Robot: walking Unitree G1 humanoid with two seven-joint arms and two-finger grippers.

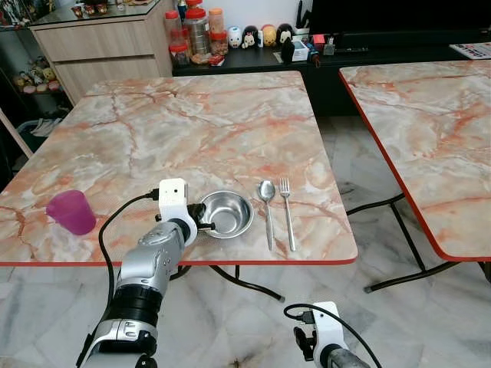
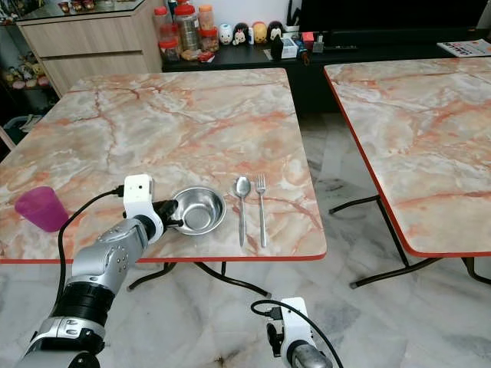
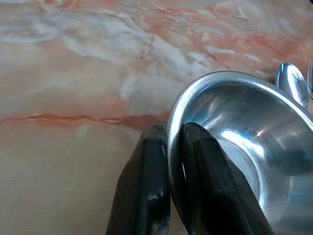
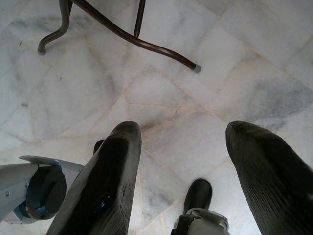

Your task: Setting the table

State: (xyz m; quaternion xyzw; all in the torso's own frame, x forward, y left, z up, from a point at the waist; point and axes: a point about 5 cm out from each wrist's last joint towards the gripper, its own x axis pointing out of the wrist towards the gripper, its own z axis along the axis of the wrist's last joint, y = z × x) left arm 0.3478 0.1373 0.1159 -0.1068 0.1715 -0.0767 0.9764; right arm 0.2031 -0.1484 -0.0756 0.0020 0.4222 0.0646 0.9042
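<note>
Pinching the near-left rim of the steel bowl [image 1: 227, 214], the left pincer [image 1: 201, 217] is clenched on it: in the left wrist view one black finger [image 3: 142, 191] lies outside the wall and the other inside, with the rim between them. The bowl sits on the tabletop [image 1: 192, 130] near its front edge, base apparently down on the marble, though a slight lift cannot be ruled out.

Key relation: the bowl lies forward and to the right of the left pincer, along the line of the forearm. Just to the bowl's right lie the spoon [image 1: 267, 207] and then the fork [image 1: 287, 211], side by side and apart from the bowl, both with their long axes running from the far side toward the front edge, heads away from the robot. The purple cup [image 1: 71, 211] lies on its side well to the left, near the front-left corner of the tabletop.

The right pincer [image 4: 183, 166] hangs low beside the tabletop, fingers spread wide over the marble floor [image 4: 234, 58], holding nothing.

Judgement: the left arm is the nearer one and already holds the bowl. Any shift rightward would close on the spoon; little room there.
</note>
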